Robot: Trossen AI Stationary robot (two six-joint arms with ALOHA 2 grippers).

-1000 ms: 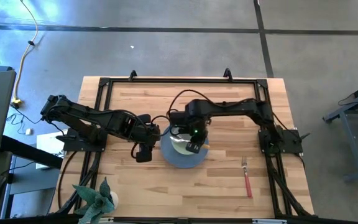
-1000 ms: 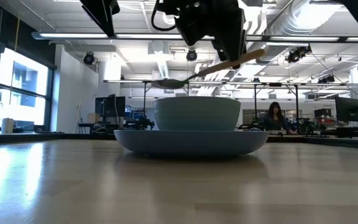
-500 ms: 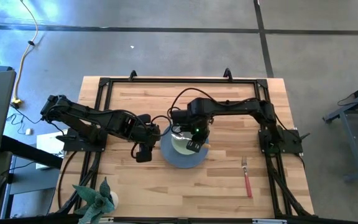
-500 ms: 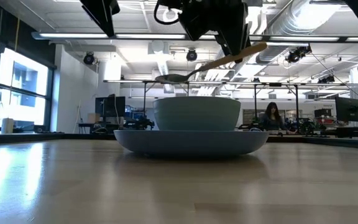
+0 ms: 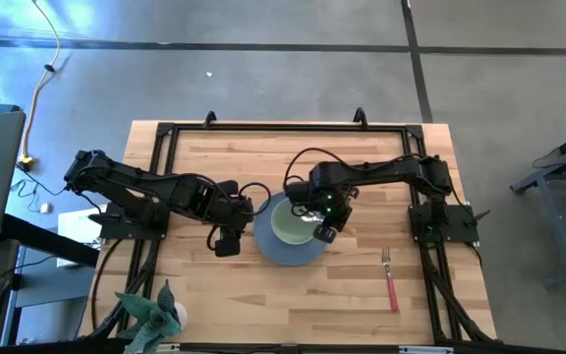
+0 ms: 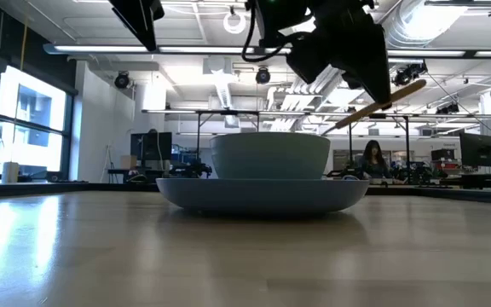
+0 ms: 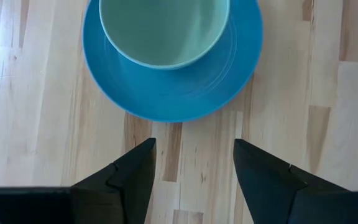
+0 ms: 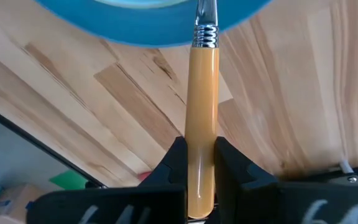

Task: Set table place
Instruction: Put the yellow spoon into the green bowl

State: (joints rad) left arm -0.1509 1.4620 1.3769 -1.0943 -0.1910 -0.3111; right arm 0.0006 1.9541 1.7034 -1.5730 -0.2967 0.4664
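A pale green bowl (image 5: 292, 225) stands in a round blue plate (image 5: 275, 254) at the table's middle; both also show in the left wrist view, the bowl (image 7: 164, 30) and the plate (image 7: 173, 87). My right gripper (image 5: 325, 230) is over the plate's right rim, shut on a yellow-handled spoon (image 6: 380, 101). The spoon's metal end is hidden behind the bowl. My left gripper (image 7: 194, 167) is open and empty just left of the plate. A red-handled fork (image 5: 391, 282) lies flat on the table at the right. My right gripper pinches the spoon's yellow handle (image 8: 202, 134) between its two fingers, near the handle's free end. The fingers come from above, slanting down. The spoon is clear of the table and tilted, its free end up toward the table's right, its metal neck (image 8: 206, 15) over the plate.
A black metal frame (image 5: 283, 128) runs around the tabletop. A small potted plant (image 5: 155, 313) stands at the near left corner. Bare wood lies between the plate and the fork (image 5: 357, 270) and along the near edge.
My right gripper has gone toward the table's right edge with the spoon, from over the bowl to the plate's right rim. The spoon has tipped steeper: its metal end, which stood above the bowl, has dropped behind the bowl's right side.
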